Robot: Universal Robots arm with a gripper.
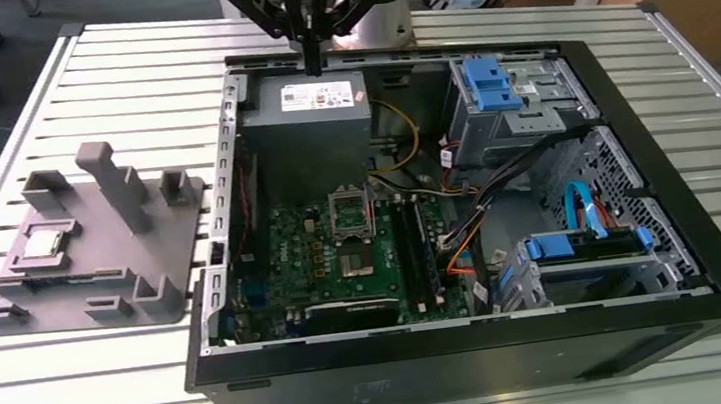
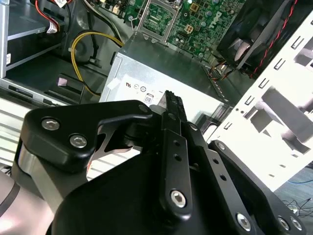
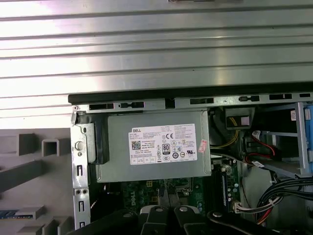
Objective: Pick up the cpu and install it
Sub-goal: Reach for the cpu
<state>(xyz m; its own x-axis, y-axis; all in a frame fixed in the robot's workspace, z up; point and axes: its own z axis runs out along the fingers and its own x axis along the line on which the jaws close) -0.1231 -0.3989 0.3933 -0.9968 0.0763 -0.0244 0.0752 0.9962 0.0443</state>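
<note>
In the exterior view, the claw (image 1: 315, 63) was seen poised at the far side of the open computer case (image 1: 484, 355), its tips just above the grey power supply (image 1: 304, 117). The fingers were drawn together to a single narrow point, and nothing was held between them.

Well apart from it, at the exterior view's left, the cpu (image 1: 46, 242) was found lying flat in the grey plastic tray (image 1: 76, 297), beside the tray's tall upright posts (image 1: 110, 183). The tray was set on the ribbed metal surface (image 1: 112, 389), just beside the case.

Inside the case, the green motherboard (image 1: 306, 253) was laid out on the floor of the box, with the dark socket frame (image 1: 351, 213) at its middle. Blue drive brackets (image 1: 489, 83) were seen at the far right.

In the first wrist view, the power supply's white label (image 3: 164, 147) was shown face-on, with a corner of the tray at the edge.

In the second wrist view, the closed fingers were shown from behind, pointing over the power supply toward the socket frame. A yellow cable (image 2: 88, 44) and a black fan (image 2: 259, 29) were also picked out there.
</note>
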